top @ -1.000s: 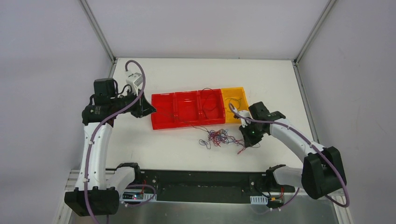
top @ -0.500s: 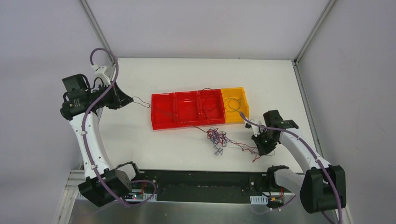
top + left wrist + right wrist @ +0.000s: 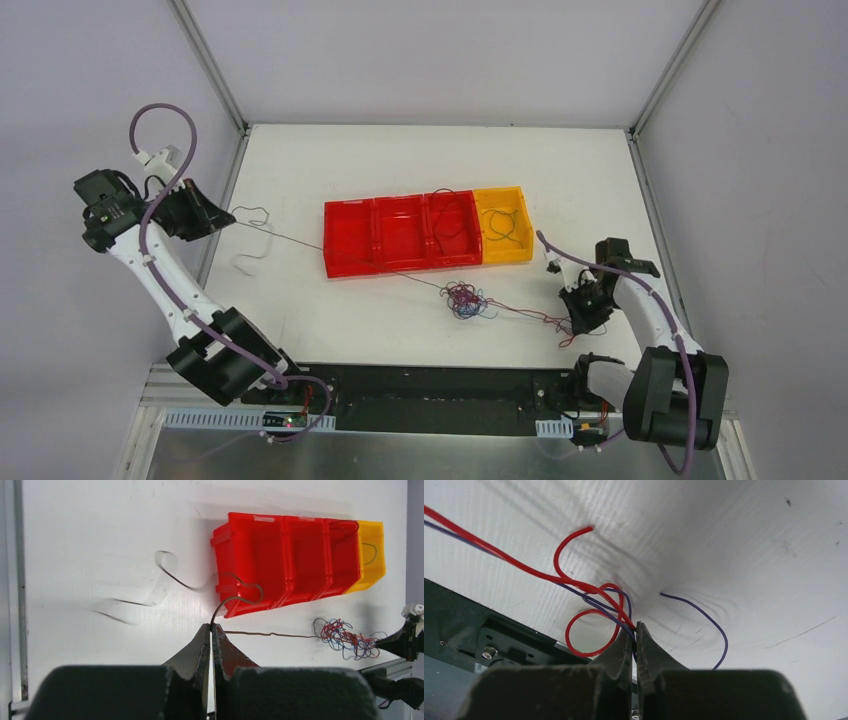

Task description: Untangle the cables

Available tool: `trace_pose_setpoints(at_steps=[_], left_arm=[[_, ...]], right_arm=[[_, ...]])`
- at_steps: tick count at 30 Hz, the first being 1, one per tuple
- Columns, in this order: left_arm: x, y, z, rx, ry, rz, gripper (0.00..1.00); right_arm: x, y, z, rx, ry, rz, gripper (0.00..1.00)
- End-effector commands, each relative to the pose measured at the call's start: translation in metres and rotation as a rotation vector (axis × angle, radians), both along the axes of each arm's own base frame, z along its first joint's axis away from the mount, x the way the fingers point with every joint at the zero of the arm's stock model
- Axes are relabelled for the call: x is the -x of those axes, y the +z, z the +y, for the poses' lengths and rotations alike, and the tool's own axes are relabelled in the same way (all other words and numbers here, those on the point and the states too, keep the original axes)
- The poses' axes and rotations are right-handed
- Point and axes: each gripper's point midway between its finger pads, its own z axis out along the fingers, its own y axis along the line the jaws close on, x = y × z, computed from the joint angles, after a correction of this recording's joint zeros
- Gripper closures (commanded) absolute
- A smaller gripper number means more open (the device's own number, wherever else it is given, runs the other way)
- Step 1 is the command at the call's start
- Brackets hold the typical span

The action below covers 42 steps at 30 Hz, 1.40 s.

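Your left fingers, at the overhead view's left edge, pinch one dark wire. Your right fingers, lower right, clamp red and blue strands. The tangle of cables lies on the surface below the red bins. Draw apart slowly and low, so the knot loosens rather than cinches.

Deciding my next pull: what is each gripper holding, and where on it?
Left gripper pinches one dark wire near its loose end, taut to the tangle. Right gripper pinches red and blue wires trailing from the tangle's right side.
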Motion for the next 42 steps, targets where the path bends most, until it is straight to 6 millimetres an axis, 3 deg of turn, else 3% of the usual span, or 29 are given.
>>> trace_pose_setpoints(at_steps=[1,9,12,13,16,17,21,23,25,28,31,33,36,38,42], left_arm=[[0.002,0.006,0.055,-0.176,0.089,-0.010,1.00],[0.017,-0.003,0.090,-0.266,0.139,0.039,1.00],[0.017,0.002,0.083,-0.252,0.094,0.005,1.00],[0.017,0.006,0.069,-0.236,0.023,-0.032,1.00],[0.034,0.014,-0.019,-0.182,-0.336,-0.070,1.00],[0.041,0.010,-0.049,-0.169,-0.458,-0.058,0.90],[0.059,-0.007,-0.162,-0.087,-0.881,-0.130,0.04],[0.054,-0.029,-0.207,-0.116,-0.987,-0.123,0.01],[0.063,-0.049,-0.262,-0.127,-1.119,-0.130,0.01],[0.087,-0.078,-0.336,-0.099,-1.280,-0.104,0.01],[0.108,-0.109,-0.392,-0.109,-1.406,-0.106,0.01],[0.112,-0.126,-0.416,-0.154,-1.459,-0.133,0.01],[0.111,-0.147,-0.444,-0.175,-1.501,-0.143,0.01],[0.113,-0.162,-0.458,-0.190,-1.547,-0.141,0.01],[0.124,-0.185,-0.469,-0.221,-1.642,-0.194,0.07]], right_arm=[[0.006,0.001,-0.022,0.054,0.004,0.053,1.00],[-0.004,-0.004,-0.045,0.076,-0.032,0.062,1.00],[-0.012,-0.002,-0.046,0.062,-0.055,0.074,1.00],[-0.015,0.002,-0.043,0.041,-0.069,0.075,1.00],[-0.021,0.015,-0.030,-0.031,-0.092,0.081,1.00],[-0.021,0.018,-0.025,-0.051,-0.093,0.084,1.00],[-0.024,0.025,-0.010,-0.085,-0.078,0.079,1.00],[-0.024,0.028,-0.004,-0.091,-0.067,0.081,1.00],[-0.024,0.030,0.000,-0.098,-0.063,0.089,1.00],[-0.024,0.033,0.006,-0.115,-0.062,0.097,1.00],[-0.029,0.039,0.012,-0.139,-0.085,0.083,1.00],[-0.032,0.046,0.017,-0.156,-0.101,0.078,0.89],[-0.037,0.066,0.031,-0.232,-0.149,0.077,0.56],[-0.038,0.083,0.047,-0.312,-0.181,0.078,0.39],[-0.041,0.097,0.079,-0.403,-0.191,0.058,0.20]])
